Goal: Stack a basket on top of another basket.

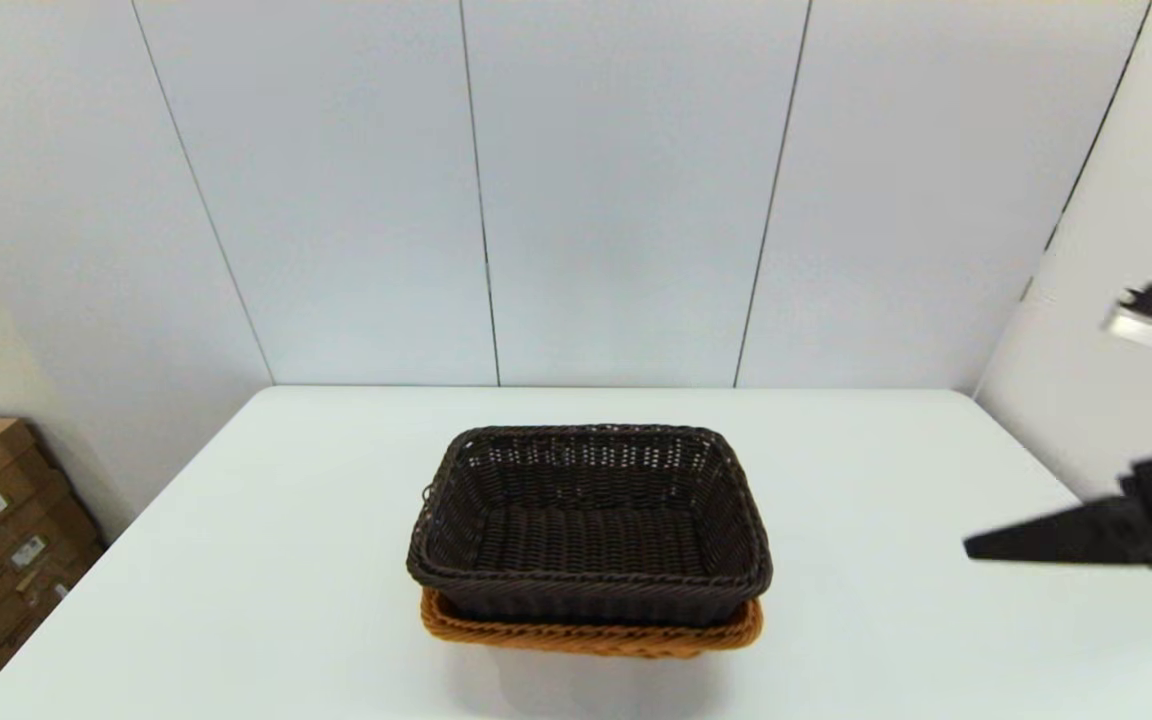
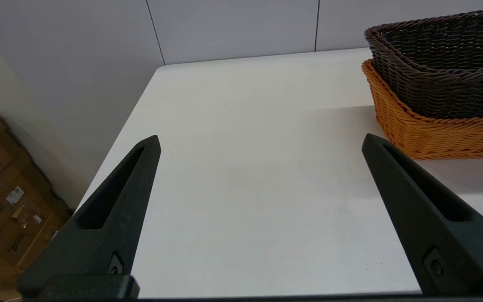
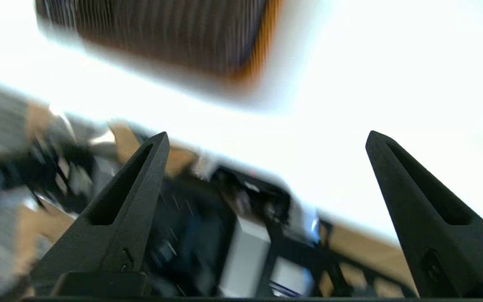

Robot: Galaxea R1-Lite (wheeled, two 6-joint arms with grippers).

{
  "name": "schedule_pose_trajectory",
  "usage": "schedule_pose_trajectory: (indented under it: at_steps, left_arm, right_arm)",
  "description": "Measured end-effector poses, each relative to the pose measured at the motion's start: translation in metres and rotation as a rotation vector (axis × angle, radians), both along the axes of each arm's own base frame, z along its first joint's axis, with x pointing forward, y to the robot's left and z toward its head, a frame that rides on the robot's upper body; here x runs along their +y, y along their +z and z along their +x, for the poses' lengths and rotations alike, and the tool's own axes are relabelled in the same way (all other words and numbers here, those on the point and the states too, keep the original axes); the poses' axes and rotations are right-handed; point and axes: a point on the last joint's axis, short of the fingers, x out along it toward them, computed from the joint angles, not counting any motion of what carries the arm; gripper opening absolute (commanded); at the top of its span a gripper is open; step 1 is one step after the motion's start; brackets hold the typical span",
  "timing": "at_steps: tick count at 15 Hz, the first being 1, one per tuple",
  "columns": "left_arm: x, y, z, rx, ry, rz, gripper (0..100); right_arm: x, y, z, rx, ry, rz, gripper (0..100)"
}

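Right gripper (image 1: 976,547) hangs wide open and empty at the table's (image 1: 266,560) right edge, well apart from the dark basket (image 1: 591,525) nested in the orange basket (image 1: 591,635) (likely light, stiff wicker, best pinched at its braided rim), left gripper (image 2: 260,140) likewise open, idle.

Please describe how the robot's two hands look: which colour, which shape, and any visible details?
Both hands have two long matte black fingers tapering to points, each with a slot-shaped recess and a small round screw near its base. The left hand and right hand look identical. In the head view, a silver metal part with a black cable loop shows above the right hand.
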Motion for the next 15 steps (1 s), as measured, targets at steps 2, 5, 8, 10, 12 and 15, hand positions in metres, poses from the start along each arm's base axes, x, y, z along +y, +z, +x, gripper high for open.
schedule_pose_trajectory:
  at_steps: [2, 5, 8, 10, 12, 15]
  left_arm:
    - [0.000, 0.000, 0.000, 0.000, 0.000, 0.000, 100]
    - [0.000, 0.000, 0.000, 0.000, 0.000, 0.000, 100]
    - [0.000, 0.000, 0.000, 0.000, 0.000, 0.000, 100]
    - [0.000, 0.000, 0.000, 0.000, 0.000, 0.000, 100]
    - [0.000, 0.000, 0.000, 0.000, 0.000, 0.000, 100]
    - [0.000, 0.000, 0.000, 0.000, 0.000, 0.000, 100]
  right_arm:
    - [-0.017, -0.018, -0.057, -0.053, 0.020, -0.018, 100]
    - [-0.035, -0.051, -0.128, -0.168, 0.025, -0.024, 100]
    - [-0.044, -0.083, -0.175, -0.318, 0.016, -0.033, 100]
    - [-0.047, -0.097, -0.191, -0.401, -0.031, -0.076, 100]
    - [-0.049, -0.102, -0.197, -0.461, -0.111, -0.137, 100]
    - [-0.047, -0.103, -0.200, -0.519, -0.176, -0.179, 100]
